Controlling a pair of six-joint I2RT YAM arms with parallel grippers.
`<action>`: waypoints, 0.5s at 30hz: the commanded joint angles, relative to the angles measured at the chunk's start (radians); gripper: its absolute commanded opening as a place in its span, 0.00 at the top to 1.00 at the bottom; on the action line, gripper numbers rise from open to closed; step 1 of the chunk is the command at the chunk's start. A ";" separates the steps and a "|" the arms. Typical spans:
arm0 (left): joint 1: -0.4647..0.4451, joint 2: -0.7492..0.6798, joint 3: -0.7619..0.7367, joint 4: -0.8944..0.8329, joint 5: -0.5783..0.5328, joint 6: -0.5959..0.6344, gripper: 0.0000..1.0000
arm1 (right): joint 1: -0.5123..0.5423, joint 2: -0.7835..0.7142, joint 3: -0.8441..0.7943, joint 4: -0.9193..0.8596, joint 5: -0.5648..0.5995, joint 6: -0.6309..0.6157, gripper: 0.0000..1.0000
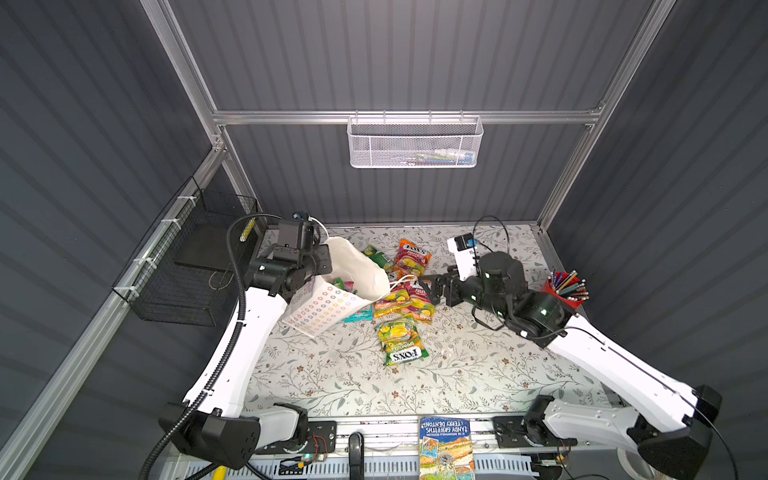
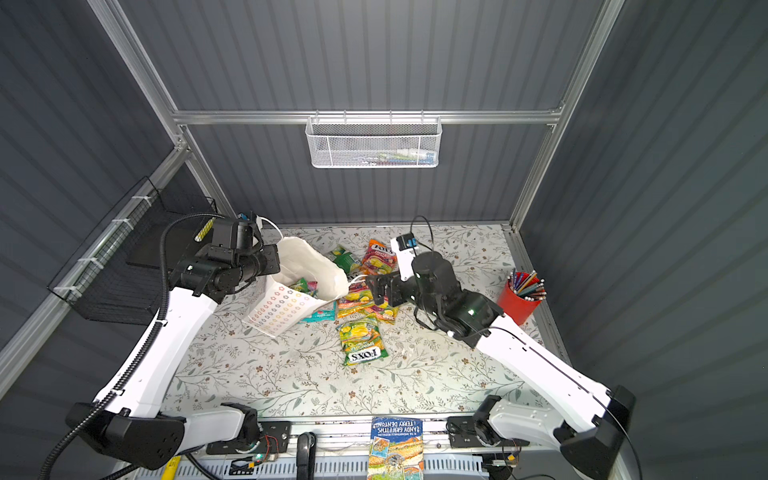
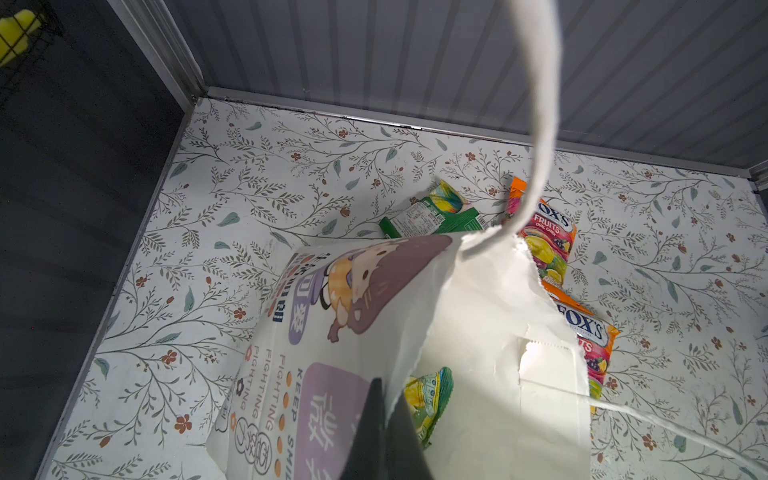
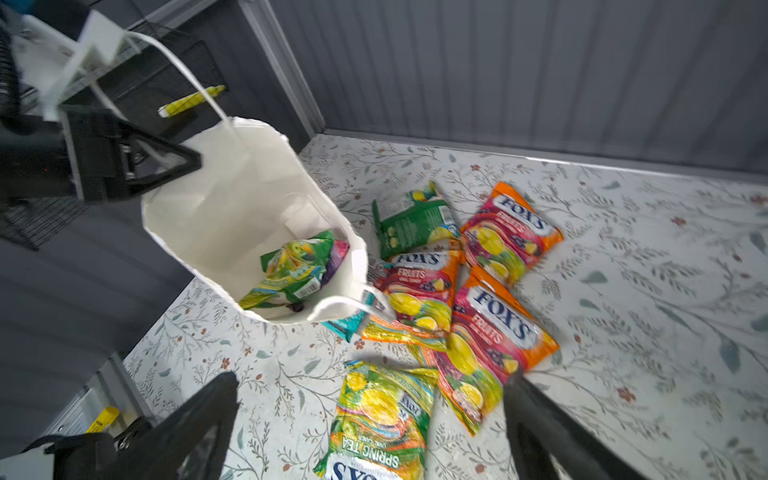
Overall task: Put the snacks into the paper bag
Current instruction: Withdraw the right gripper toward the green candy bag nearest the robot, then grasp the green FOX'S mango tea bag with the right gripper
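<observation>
Loading is partway. The left gripper [image 3: 384,415] pinches the bag [image 4: 232,199] by its rim, tipping it open near the counter's [image 1: 332,374] far left corner, with a few snacks [image 4: 291,270] inside. The right gripper [image 4: 372,380], spread wide and empty, hovers over the loose ones mid-counter. Next it likely must drop onto one, perhaps the "FOX'S SPRING TEA" packet [image 4: 382,419]. Others read "FOX'S FRUITS" [image 4: 494,328]. The bag reads "FIGHTING" and "KEEP SMI…".

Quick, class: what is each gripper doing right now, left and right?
Left gripper: shut on the paper bag rim.
Right gripper: open, holding nothing.
</observation>
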 commanded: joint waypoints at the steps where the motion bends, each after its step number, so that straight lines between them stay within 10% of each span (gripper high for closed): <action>1: -0.008 -0.019 0.009 0.032 0.005 -0.014 1.00 | -0.020 -0.053 -0.147 0.081 -0.002 0.106 0.01; 15: -0.008 -0.018 0.007 0.035 0.023 -0.016 1.00 | 0.036 0.020 -0.617 0.365 -0.194 0.281 0.08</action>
